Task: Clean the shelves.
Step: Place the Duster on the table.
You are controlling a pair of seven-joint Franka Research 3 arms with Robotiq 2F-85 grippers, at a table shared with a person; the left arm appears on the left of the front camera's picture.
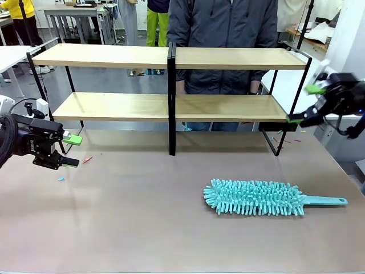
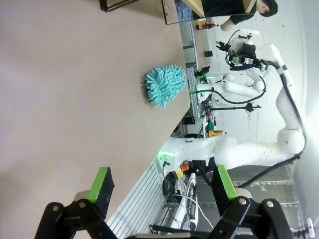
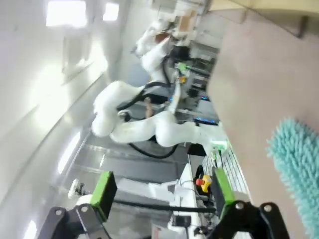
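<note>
The shelves [image 1: 114, 107] stand across the far half of the table, two tiers of light wood on a black frame with a black centre upright. A teal fluffy duster [image 1: 255, 197] with a teal handle lies flat on the tabletop at front right; it also shows as the duster [image 2: 165, 85] and the duster [image 3: 297, 162]. My right gripper [image 1: 305, 105] hangs open and holds nothing by the rack's right end, above the table. At the left edge my left gripper [image 1: 72, 150] is open and holds nothing; its green pads [image 2: 101, 183] stand wide apart.
A person in a dark jacket [image 1: 222, 25] stands behind the shelves at the far side. A few small coloured scraps [image 1: 86, 160] lie on the beige tabletop [image 1: 142, 217] near the left gripper. White tables [image 1: 11, 54] stand at the far left.
</note>
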